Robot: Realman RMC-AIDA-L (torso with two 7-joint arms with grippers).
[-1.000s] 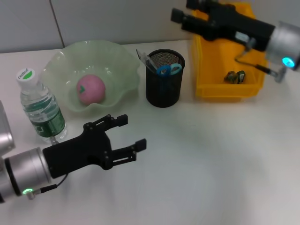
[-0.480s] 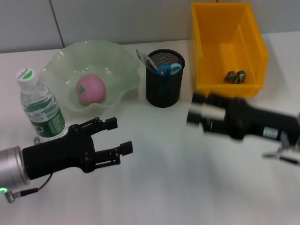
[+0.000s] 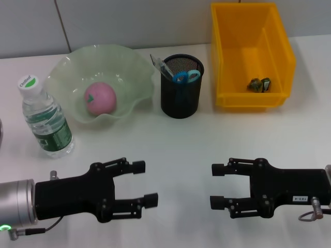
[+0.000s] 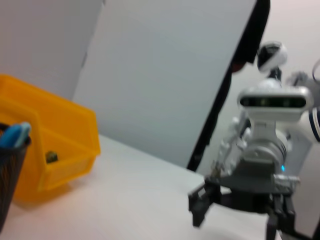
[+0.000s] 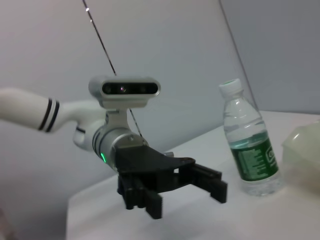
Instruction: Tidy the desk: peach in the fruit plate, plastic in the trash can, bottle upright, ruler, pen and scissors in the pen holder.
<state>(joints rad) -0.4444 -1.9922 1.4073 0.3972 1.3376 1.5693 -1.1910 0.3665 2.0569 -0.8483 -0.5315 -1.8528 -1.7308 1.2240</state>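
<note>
Peach (image 3: 100,98) lies in the fruit plate (image 3: 133,67). Bottle (image 3: 44,119) stands upright beside the plate, cap uppermost. Pen holder (image 3: 180,96) carries blue-handled scissors (image 3: 185,77) and a clear ruler (image 3: 160,66); a pen cannot be made out. Crumpled plastic (image 3: 259,84) sits in the yellow trash can (image 3: 226,62).

Left gripper (image 3: 143,182) and right gripper (image 3: 217,186) hover low over the near table (image 3: 181,144), fingers spread and empty, tips facing each other. Every task item lies beyond them, well apart; the left is nearer the bottle, the right nearer the can. In my judgement nothing remains to fetch.

The right wrist view confirms the bottle's vertical axis and the left jaws open; the left wrist view shows the can from the side.
</note>
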